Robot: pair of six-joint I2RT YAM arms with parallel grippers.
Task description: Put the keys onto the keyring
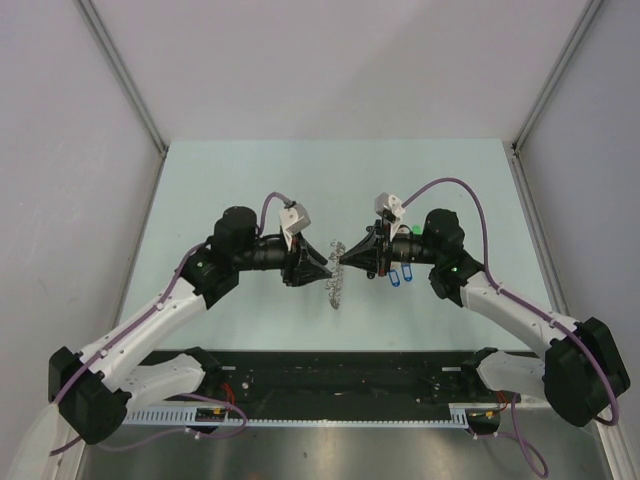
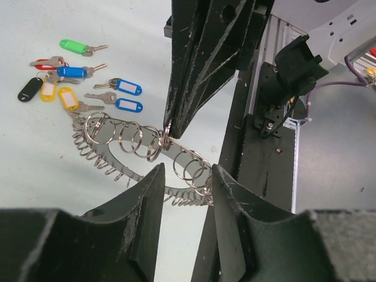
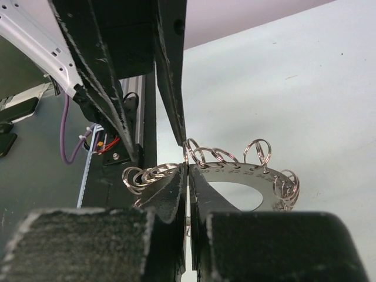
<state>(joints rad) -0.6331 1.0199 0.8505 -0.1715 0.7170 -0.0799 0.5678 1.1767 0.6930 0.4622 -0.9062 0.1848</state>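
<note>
the keyring (image 2: 111,154) is held between the arms over the worktop (image 2: 35,188). the right gripper (image 3: 188,176) has its fingers clenched on the ring's beaded edge. the left gripper (image 2: 188,176) straddles the rim, fingers parted; i cannot tell whether they bite. the ring looks stiff, light and slick, so the flat band is the best hold. the keys (image 2: 76,76) lie loose nearby, tiny and light.

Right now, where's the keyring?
Top view: the keyring is mid-table, between the left end effector and the right end effector, which pinches its rim; the keys lie to its right.
</note>
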